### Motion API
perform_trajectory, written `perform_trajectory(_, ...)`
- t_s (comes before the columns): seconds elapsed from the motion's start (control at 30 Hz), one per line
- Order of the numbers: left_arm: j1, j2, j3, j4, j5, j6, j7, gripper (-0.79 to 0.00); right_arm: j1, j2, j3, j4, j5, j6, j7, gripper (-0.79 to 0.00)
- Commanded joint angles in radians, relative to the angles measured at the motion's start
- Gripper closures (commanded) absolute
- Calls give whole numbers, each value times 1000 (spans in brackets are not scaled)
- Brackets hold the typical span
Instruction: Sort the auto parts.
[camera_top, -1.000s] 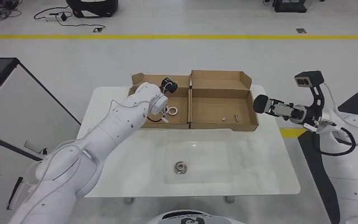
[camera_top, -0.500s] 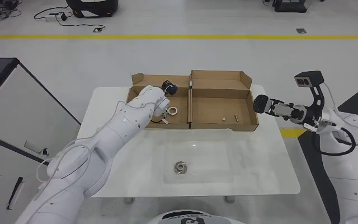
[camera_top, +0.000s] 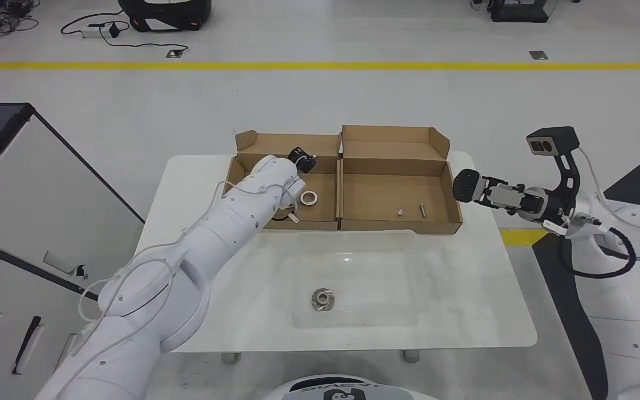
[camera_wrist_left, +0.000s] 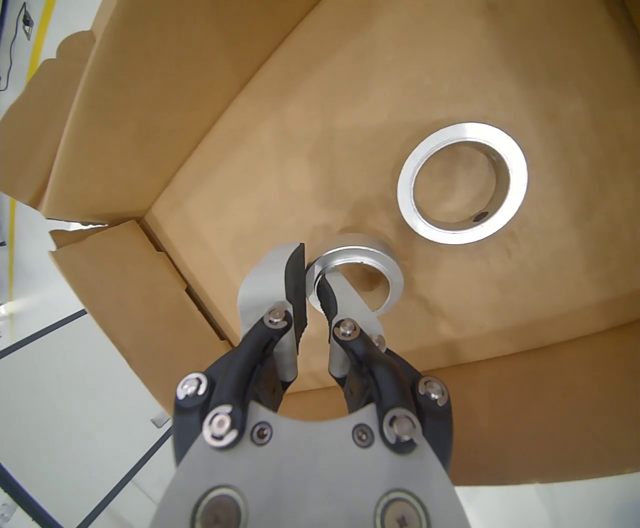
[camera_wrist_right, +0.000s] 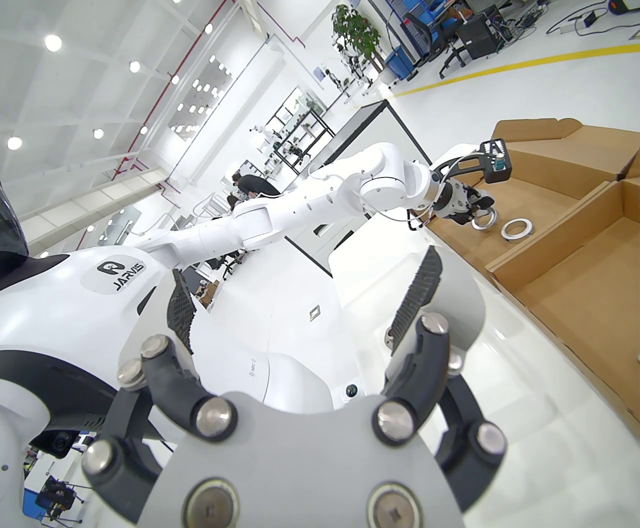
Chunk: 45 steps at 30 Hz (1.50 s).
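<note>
In the left wrist view my left gripper (camera_wrist_left: 310, 270) is shut on the wall of a silver metal ring (camera_wrist_left: 360, 247), one finger inside it and one outside, low over the floor of the left cardboard box (camera_wrist_left: 300, 150). A second, wider ring (camera_wrist_left: 462, 132) lies flat close by. From above, the left gripper (camera_top: 291, 205) is over the left box (camera_top: 290, 226), beside the loose ring (camera_top: 311, 198). My right gripper (camera_top: 462, 186) hangs open with nothing in it, just off the right box's (camera_top: 380, 195) outer end. Its fingers (camera_wrist_right: 422, 285) stand wide apart.
Two small bolts (camera_top: 399, 212) (camera_top: 421, 210) lie in the right box. A clear plastic tray (camera_top: 350, 250) sits mid-table with a round metal part (camera_top: 322, 298) in it. Both box lids stand up at the far side. A black-framed panel (camera_top: 70, 190) stands left of the table.
The left arm's forearm has swung a little to the right over the left box, with the gripper staying by the rings. The right arm has kept still.
</note>
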Motion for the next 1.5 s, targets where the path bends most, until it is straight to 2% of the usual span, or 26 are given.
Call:
perform_trajectory(0.0,0,-6,-3,14,3,-5,3,0,0,0,0,0,0,0,0,-785)
perform_trajectory(0.03,-1,-8,-5,19,4,-7,3,-77,0,0,0,0,0,0,0,-785)
perform_trajectory(0.07,-1,-11,-6,24,5,-8,4,-271,0,0,0,0,0,0,0,-785)
perform_trajectory(0.1,-1,-13,-8,29,8,-8,5,-292,0,0,0,0,0,0,0,-785)
perform_trajectory(0.17,-2,-17,-11,39,11,-11,10,-425,0,0,0,0,0,0,0,-785)
perform_trajectory(0.27,-1,-21,-16,52,16,-23,20,-730,0,0,0,0,0,0,0,-785)
perform_trajectory(0.3,-1,-23,-18,57,18,-27,23,-785,0,0,0,0,0,0,0,-785)
perform_trajectory(0.53,-12,-25,-42,75,31,-37,43,-785,0,0,0,0,0,0,0,-785)
perform_trajectory(0.7,-28,-17,-64,52,50,-43,60,-785,0,0,0,0,0,0,0,-785)
perform_trajectory(0.83,-38,1,-90,10,76,-61,65,-785,0,0,0,0,0,0,0,-785)
perform_trajectory(0.97,-39,33,-136,-65,83,-124,72,-785,0,0,0,0,0,0,0,-785)
perform_trajectory(1.03,-29,54,-171,-130,68,-170,74,-785,0,0,0,0,0,0,0,-785)
perform_trajectory(1.17,28,108,-291,-305,-34,-294,86,-785,0,0,0,0,0,0,0,-785)
perform_trajectory(1.3,131,172,-424,-523,-127,-461,56,-785,0,0,0,0,0,0,0,-785)
perform_trajectory(1.47,257,230,-558,-775,-217,-569,-46,-785,0,0,0,0,0,0,0,-785)
